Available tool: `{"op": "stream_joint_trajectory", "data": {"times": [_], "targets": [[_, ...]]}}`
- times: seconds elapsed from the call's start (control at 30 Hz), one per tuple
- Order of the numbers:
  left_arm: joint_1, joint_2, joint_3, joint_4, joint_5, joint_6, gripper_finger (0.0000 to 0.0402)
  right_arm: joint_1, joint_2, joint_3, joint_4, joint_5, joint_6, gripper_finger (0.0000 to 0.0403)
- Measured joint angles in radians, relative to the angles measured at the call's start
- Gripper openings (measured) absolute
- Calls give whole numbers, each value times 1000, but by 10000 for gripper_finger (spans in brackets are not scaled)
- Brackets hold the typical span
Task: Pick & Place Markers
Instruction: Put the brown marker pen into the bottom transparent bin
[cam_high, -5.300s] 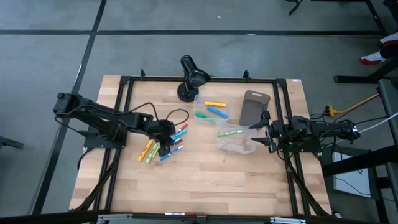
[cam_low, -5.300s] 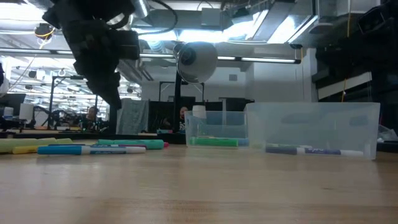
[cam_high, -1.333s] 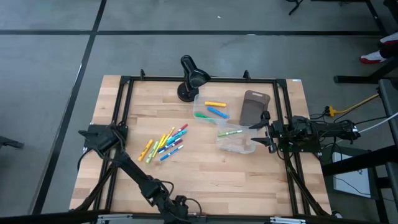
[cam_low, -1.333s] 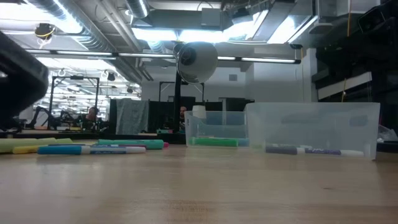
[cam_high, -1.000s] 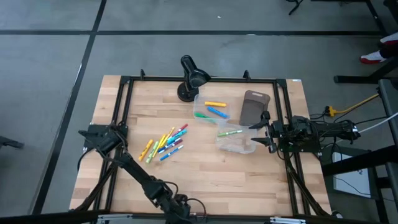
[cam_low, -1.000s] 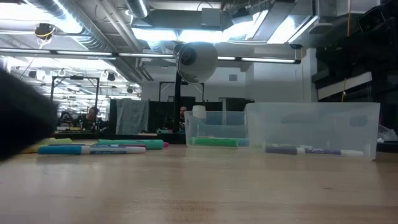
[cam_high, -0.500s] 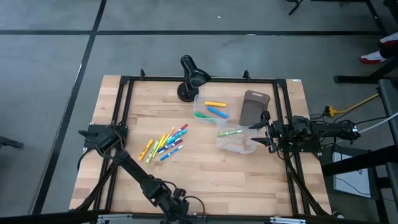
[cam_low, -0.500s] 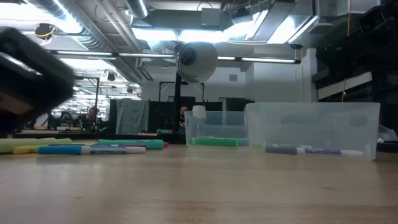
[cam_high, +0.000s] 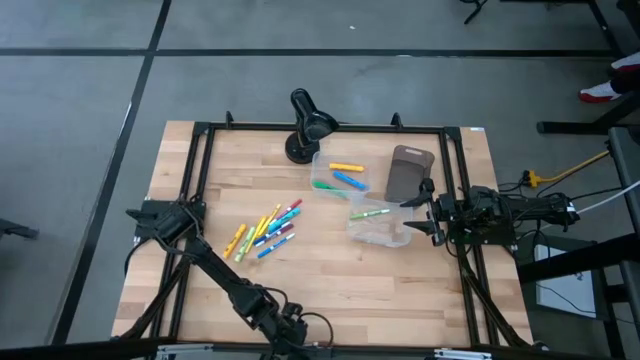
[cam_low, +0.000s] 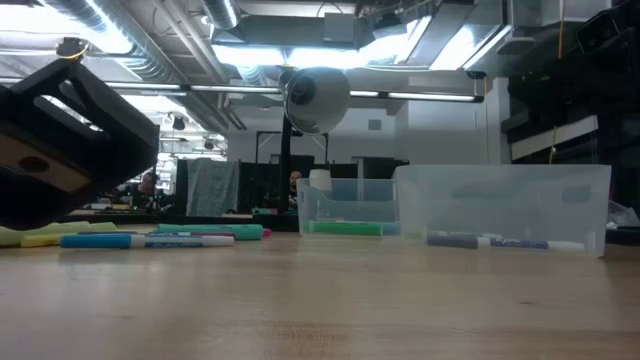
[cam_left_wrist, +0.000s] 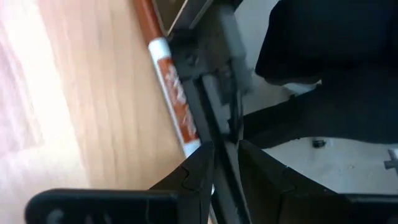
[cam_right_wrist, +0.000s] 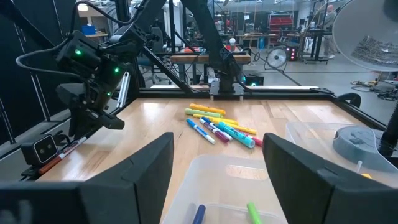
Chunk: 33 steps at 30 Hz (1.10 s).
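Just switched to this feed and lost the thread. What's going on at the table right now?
The left arm is stretched down to the table's near edge, with the left pincer right by a stray orange marker lying along the frame rail; nothing shows it gripped. The loose pile of markers lies left of centre. Two clear bins each hold a few markers. The right pincer hovers open beside the nearer bin.

— Where did the markers lie?
— Most lay flat in a loose fan on the left half of the surface: yellow, orange, green, blue, red, pink.
— Any apart from those?
— An orange marker lay flat along the surface's near edge, by the frame rail
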Motion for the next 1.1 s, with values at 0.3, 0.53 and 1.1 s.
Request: {"op": "stream_joint_trajectory", "data": {"times": [0.3,0.53,1.1], "targets": [[1,-5,0,64,6,-7,72,0,0,0,0,0,0,244],[0,-5,0,49,8,-8,72,0,0,0,0,0,0,244],[7,39,2,69,4,-44,72,0,0,0,0,0,-1,244]]}}
